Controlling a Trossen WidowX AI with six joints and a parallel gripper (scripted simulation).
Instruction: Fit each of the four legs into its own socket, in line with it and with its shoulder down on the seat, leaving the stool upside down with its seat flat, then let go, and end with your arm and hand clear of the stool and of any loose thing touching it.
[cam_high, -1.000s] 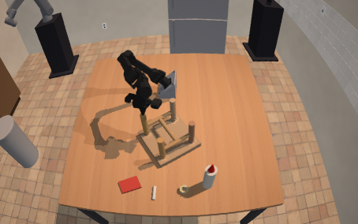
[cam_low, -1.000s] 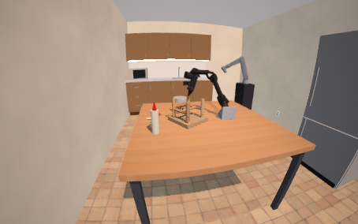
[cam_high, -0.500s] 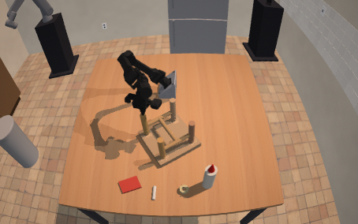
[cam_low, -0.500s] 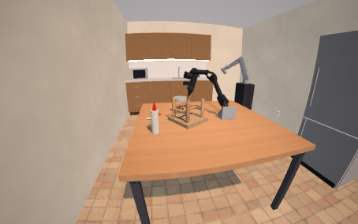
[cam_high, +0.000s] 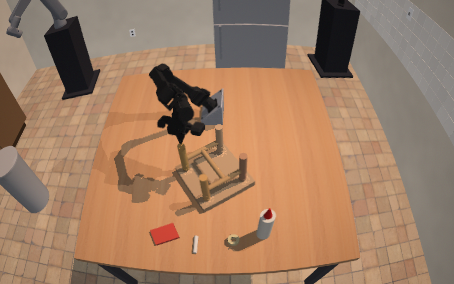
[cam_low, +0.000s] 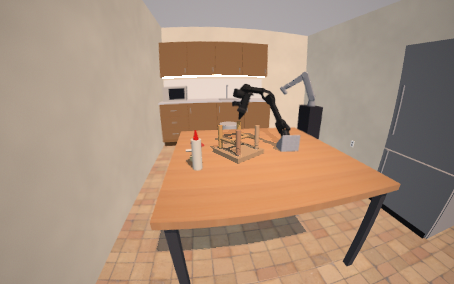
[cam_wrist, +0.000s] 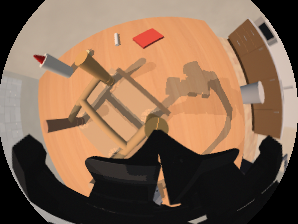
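Note:
The stool seat (cam_high: 225, 194) (cam_low: 239, 157) lies upside down and flat on the table. Four legs stand up from its corners: the left leg (cam_high: 183, 159), the back leg (cam_high: 219, 140), the right leg (cam_high: 243, 168) and the front leg (cam_high: 205, 189). Rails join them low down. Whether each shoulder touches the seat is too small to tell. My gripper (cam_high: 181, 141) (cam_low: 240, 118) (cam_wrist: 156, 133) is shut and holds nothing. Its fingertips point down at the top end of the left leg, touching it or just above it. In the wrist view the fingers hide the back leg.
A white glue bottle (cam_high: 265, 226) (cam_low: 197, 154) with a red tip stands near the front edge. A small ring-like item (cam_high: 233, 237), a white stick (cam_high: 195, 244) and a red pad (cam_high: 164, 234) lie nearby. A grey block (cam_high: 214, 116) (cam_low: 289, 143) stands by my arm's base.

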